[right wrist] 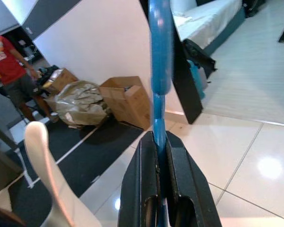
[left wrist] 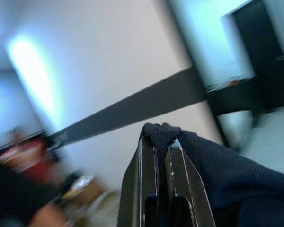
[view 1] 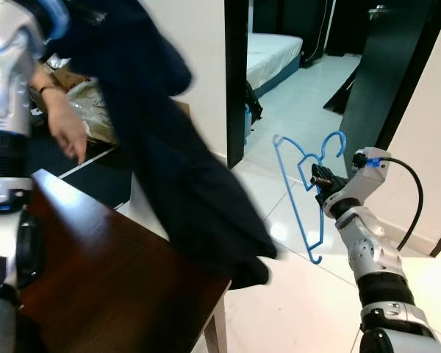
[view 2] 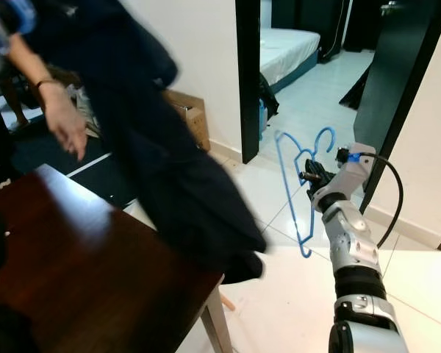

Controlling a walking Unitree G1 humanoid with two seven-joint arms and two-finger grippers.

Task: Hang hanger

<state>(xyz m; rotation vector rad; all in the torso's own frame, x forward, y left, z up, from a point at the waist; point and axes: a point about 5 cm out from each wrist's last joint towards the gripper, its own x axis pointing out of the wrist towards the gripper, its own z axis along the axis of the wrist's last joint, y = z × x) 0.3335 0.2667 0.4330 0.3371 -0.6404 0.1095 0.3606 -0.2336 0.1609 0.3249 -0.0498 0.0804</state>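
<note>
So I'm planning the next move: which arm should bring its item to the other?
Probably the right. Its gripper holds the light blue hanger in open space above the floor, free to swing over. The left gripper is pinching the dark garment, which drapes over the wooden table.

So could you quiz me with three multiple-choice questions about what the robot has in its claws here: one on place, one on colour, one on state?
1. Where is the hanger?
A. On the brown table
B. Held up in the air over the tiled floor
C. On the bed

2. What colour is the hanger?
A. Blue
B. Red
C. White

3. What is the left end effector doing?
A. Open
B. Shut on the dark garment
C. Shut on a box

Answers:
1 B, the right end effector holds it above the floor.
2 A, its wire is plainly blue.
3 B, dark cloth is pinched between its fingers.
</note>
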